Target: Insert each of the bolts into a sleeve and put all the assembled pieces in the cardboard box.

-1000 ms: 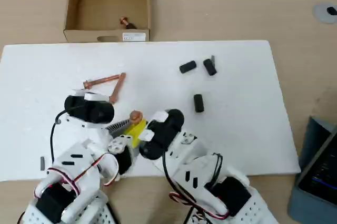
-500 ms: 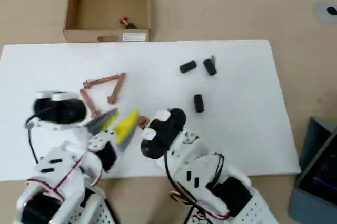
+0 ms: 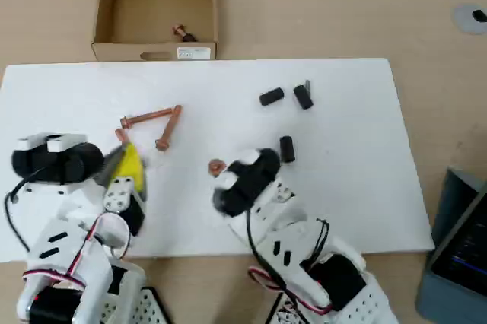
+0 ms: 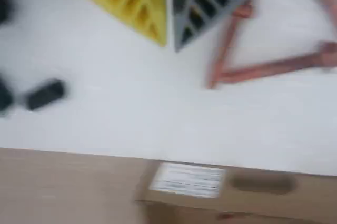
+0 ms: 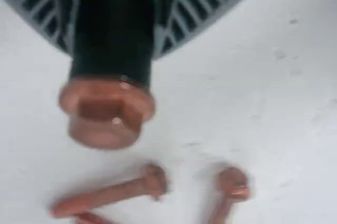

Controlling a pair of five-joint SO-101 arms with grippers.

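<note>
My right gripper (image 5: 115, 50) is shut on a black sleeve (image 5: 113, 19) with a copper bolt (image 5: 107, 111) pushed into it; the bolt's head (image 3: 217, 166) sticks out just above the white mat. My left gripper (image 4: 171, 42), with one yellow and one grey jaw, is shut with nothing in it. It sits close beside three loose bolts (image 3: 148, 117) at the mat's left. Three loose sleeves (image 3: 271, 96) lie at centre right. The cardboard box (image 3: 114, 12) stands at the back left with one assembled piece (image 3: 183, 33) inside.
The white mat (image 3: 350, 202) covers most of the wooden table. A dark device (image 3: 460, 248) sits at the right edge and a grey disc (image 3: 470, 17) at the far right corner. Both arm bases crowd the front edge.
My left gripper has drawn back to the left, away from the right gripper, and now sits by the loose bolts. The bolt stays in the sleeve held by the right gripper.
</note>
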